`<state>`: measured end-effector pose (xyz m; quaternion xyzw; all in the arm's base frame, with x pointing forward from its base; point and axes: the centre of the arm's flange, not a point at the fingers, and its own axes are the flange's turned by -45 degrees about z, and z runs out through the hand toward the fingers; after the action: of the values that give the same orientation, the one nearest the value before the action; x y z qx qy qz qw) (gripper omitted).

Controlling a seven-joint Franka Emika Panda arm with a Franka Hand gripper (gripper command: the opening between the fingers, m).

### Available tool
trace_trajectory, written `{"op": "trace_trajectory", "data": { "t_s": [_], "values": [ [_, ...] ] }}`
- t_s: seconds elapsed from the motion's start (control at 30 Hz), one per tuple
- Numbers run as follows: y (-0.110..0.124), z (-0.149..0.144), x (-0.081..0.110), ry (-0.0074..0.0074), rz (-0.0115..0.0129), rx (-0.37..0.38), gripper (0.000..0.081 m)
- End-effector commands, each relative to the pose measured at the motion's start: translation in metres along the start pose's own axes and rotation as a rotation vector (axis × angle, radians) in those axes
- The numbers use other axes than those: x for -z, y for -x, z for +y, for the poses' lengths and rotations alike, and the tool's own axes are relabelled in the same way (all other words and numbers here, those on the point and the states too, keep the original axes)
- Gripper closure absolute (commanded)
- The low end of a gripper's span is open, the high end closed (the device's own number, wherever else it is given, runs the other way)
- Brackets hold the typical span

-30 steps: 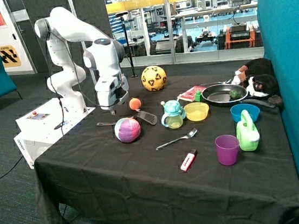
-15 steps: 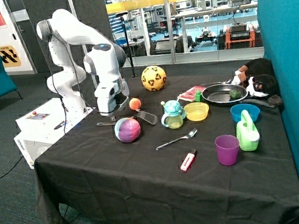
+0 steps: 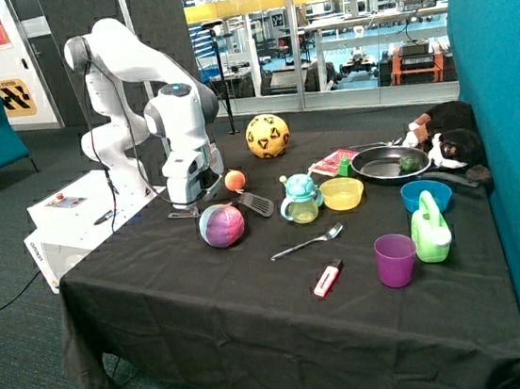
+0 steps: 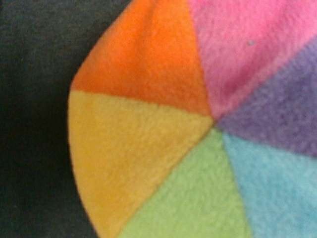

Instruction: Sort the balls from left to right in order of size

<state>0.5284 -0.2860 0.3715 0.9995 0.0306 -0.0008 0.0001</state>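
The gripper [image 3: 194, 201] hangs low just behind the plush ball [image 3: 222, 225], whose coloured wedges fill the wrist view; whether it is released or clenched I cannot tell. The small orange ball [image 3: 234, 180] sits just beyond the plush ball, the yellow ball [image 3: 268, 136] farther back. No sorting looks done (the three stand in no row). Next, seemingly: centre over the plush ball, then grasp

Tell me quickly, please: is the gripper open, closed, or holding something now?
Gripper: cannot be told; it hangs low just behind the multicoloured plush ball, with nothing seen held.
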Motion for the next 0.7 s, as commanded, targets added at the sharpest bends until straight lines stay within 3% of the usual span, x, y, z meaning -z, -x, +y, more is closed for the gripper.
{"op": "trace_trajectory", "data": {
  "t_s": [0.0, 0.67],
  "values": [
    [-0.006, -0.003, -0.011, -0.0002, 0.0016, 0.007, 0.0000],
    [-0.013, 0.003, -0.022, -0.0002, 0.0016, 0.027, 0.0000]
  ]
}}
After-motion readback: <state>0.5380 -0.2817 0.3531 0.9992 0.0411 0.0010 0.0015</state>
